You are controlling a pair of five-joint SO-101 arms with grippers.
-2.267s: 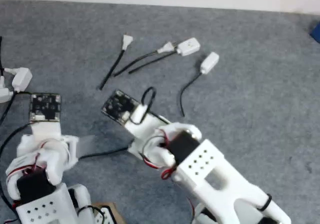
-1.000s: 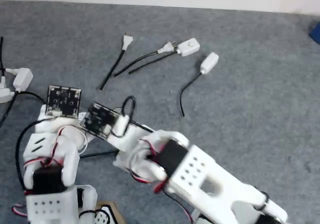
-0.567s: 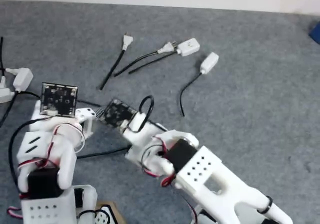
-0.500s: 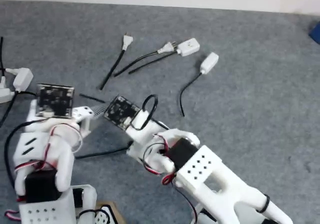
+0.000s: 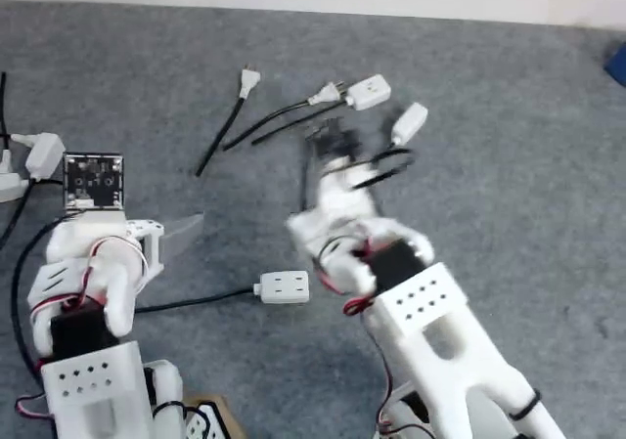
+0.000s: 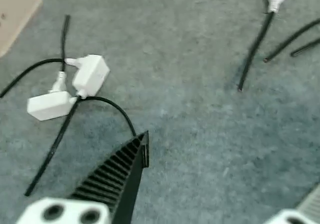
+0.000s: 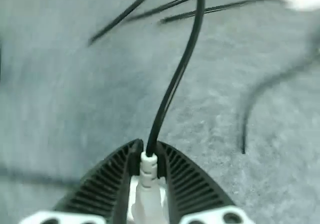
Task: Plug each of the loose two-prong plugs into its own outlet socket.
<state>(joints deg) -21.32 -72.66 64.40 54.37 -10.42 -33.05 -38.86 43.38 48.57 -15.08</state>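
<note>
While looking down from above, find the right arm (image 5: 421,307) stretched out past the outlet block (image 5: 282,285) and the left arm (image 5: 83,297) drawn up beside that block's cord end. Note the right gripper (image 7: 147,151) well beyond the block, clamped on a white plug (image 7: 146,176), black cord (image 7: 182,69) leading on ahead in line with the jaws. See the left gripper (image 6: 230,163) farther from the block, spread wide, holding nothing. Expect a swing back toward the block, probably with a turn of the plug, prongs hidden in the grip. Leave another loose plug (image 5: 248,79), farther beyond the block, for later.
</note>
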